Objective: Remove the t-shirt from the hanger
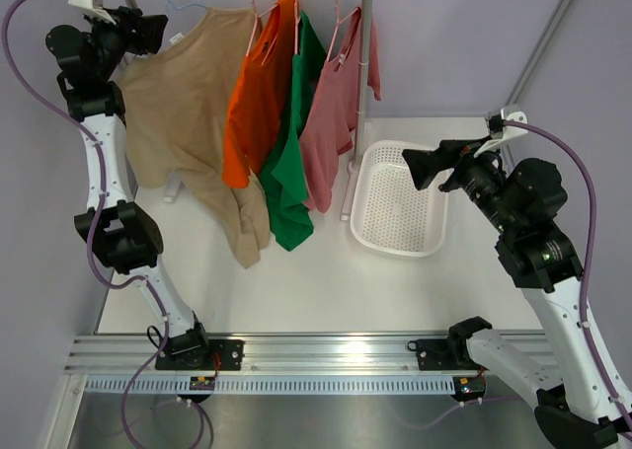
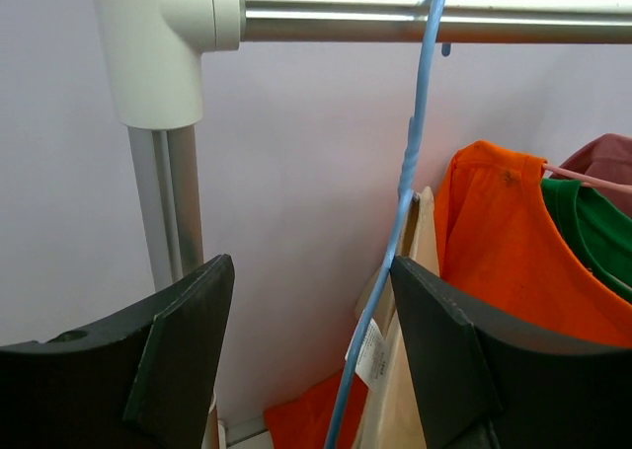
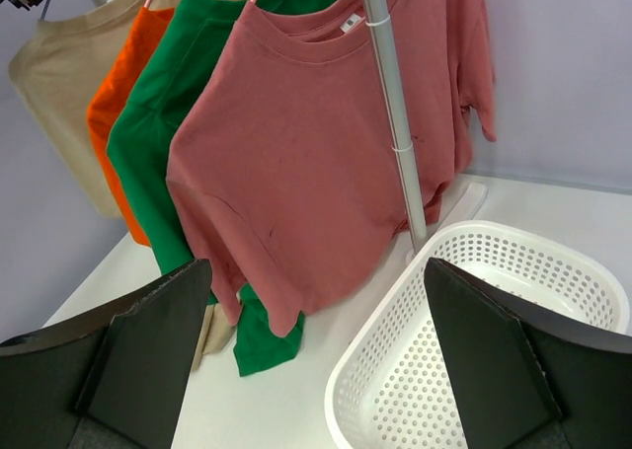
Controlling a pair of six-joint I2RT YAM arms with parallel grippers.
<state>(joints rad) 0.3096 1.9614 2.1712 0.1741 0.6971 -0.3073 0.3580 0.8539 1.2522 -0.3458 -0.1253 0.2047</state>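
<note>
Left gripper [image 2: 311, 271], jaws apart, has the blue hanger [image 2: 408, 163] between its fingers under the rail [image 2: 415, 10] at its left end. The top view alone shows the whole beige t-shirt [image 1: 183, 104] hanging from it. Right gripper [image 3: 316, 266] gapes wide beside the basket [image 3: 553, 271].

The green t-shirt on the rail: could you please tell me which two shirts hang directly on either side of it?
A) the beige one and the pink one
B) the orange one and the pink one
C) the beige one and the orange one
B: in the top view the green t-shirt hangs between the orange t-shirt on its left and the pink t-shirt on its right.
</note>
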